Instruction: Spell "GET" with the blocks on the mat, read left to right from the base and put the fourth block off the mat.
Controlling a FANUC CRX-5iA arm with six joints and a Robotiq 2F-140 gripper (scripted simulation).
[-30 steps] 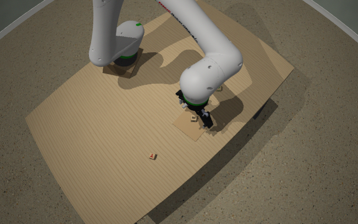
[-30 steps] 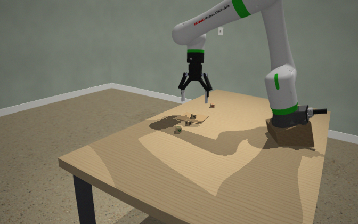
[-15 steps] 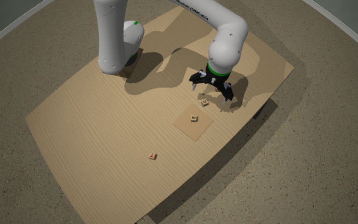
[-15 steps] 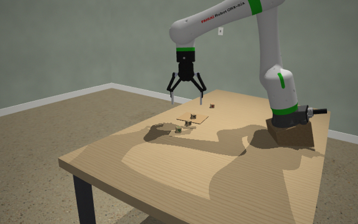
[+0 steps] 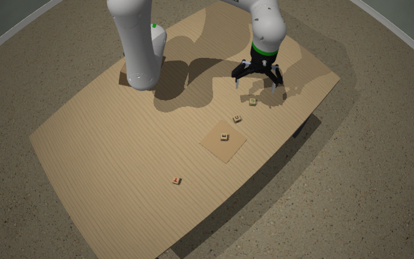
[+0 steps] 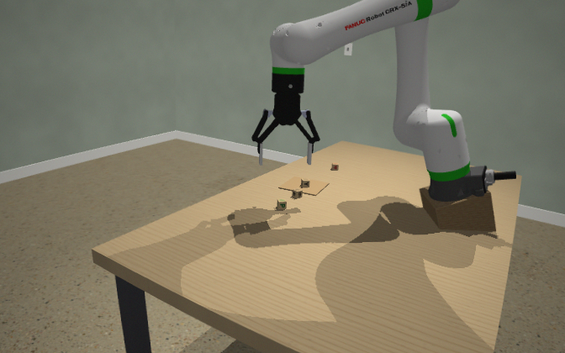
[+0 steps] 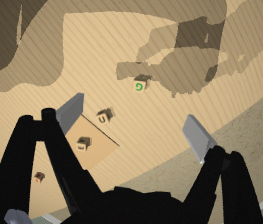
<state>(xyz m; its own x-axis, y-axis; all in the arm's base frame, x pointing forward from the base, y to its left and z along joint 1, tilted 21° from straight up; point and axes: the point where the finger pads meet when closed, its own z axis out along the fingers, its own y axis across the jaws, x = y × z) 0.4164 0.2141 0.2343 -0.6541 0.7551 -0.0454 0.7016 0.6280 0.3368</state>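
Note:
My gripper [image 5: 255, 90] [image 6: 284, 164] [image 7: 135, 113] is open and empty, well above the table near the G block. The block with a green G [image 5: 252, 101] [image 6: 281, 204] [image 7: 139, 85] lies on the table, off the mat, at the arm's shadow edge. The U block [image 5: 236, 119] [image 6: 296, 193] [image 7: 102, 118] lies off the mat, between the G block and the mat. The E block [image 5: 223, 137] [image 6: 304, 183] [image 7: 83, 145] lies near the middle of the mat [image 5: 212, 143] [image 6: 318, 186] [image 7: 99, 145]. The red T block [image 5: 175, 180] [image 6: 335, 166] [image 7: 38, 177] lies off the mat, beyond its other side.
The wooden table [image 5: 115, 144] [image 6: 250, 280] carries everything. Its long edge runs past the mat on the side away from the robot base [image 6: 456, 210]. The U block is close to the mat's edge. The arm casts broad shadows across the table beside the G block.

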